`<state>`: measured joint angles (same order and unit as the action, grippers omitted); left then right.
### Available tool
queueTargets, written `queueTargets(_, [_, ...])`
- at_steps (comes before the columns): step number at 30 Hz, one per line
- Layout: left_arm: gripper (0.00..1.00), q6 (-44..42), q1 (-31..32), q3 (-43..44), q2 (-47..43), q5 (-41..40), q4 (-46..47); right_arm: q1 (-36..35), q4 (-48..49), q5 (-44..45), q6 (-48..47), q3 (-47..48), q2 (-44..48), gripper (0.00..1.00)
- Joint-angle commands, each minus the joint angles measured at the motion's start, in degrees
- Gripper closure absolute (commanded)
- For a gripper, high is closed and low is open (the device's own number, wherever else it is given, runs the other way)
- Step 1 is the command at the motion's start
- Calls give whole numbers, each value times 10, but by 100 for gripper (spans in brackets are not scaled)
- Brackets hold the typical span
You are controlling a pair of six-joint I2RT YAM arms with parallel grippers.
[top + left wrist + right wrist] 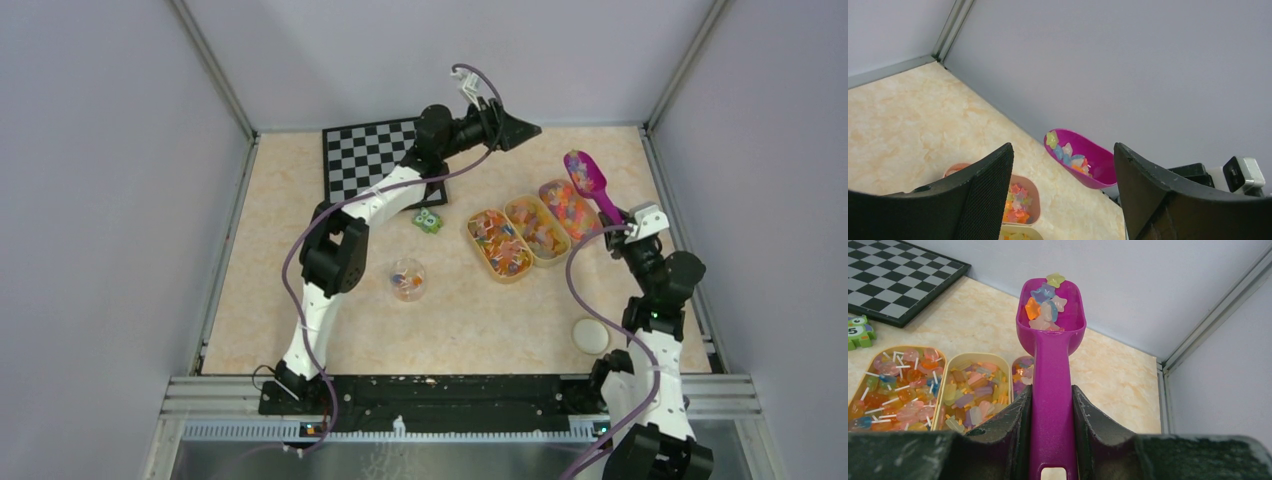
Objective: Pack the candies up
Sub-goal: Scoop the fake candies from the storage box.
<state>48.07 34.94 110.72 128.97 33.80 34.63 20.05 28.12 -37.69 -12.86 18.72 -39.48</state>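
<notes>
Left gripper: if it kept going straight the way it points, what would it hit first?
Probably the grey right wall, passing above the magenta scoop, loaded with candies and held by the right gripper; it shows between the open fingers of the left gripper. Depth is unclear, so it could miss and reach the grey wall.

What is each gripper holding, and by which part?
Right gripper grips the magenta scoop by its handle, candies in its bowl. Left gripper is open, holding nothing.

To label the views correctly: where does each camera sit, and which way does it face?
Top external: above and behind, looking down at the table; left arm, right arm show.
Left wrist: raised, facing the right wall; own open fingers.
Right wrist: looking along the gripped magenta scoop; own fingers.
Shared: all three see the scoop holding candies.
</notes>
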Motion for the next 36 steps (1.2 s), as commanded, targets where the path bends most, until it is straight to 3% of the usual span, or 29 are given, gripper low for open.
queueTargets(1, [22, 2, 1, -14, -8, 20, 14, 8, 51, -10, 20, 12, 16, 100])
queueTargets(9, [22, -19, -1, -39, -38, 19, 3, 11, 89, -18, 81, 25, 20, 100])
queueTargets(13, [21, -60, -6, -53, -73, 7, -72, 10, 85, -52, 100, 38, 16, 100])
queueTargets(18, [12, -144, -18, -119, -161, -45, -154, 10, 89, -69, 123, 35, 39, 100])
queueTargets(19, [2, -169, -19, -142, -182, -64, -166, 10, 90, -72, 124, 34, 42, 100])
queueTargets(23, [1, -249, -26, -154, -249, -128, -251, 0, 123, -87, 166, 31, 30, 100])
queueTargets(30, [1, -300, -28, -183, -348, -199, -375, -61, 86, -88, 140, 46, 11, 100])
queueTargets(36, [1, -348, -28, -303, -489, -294, -418, -158, 41, -64, 99, 45, 8, 100])
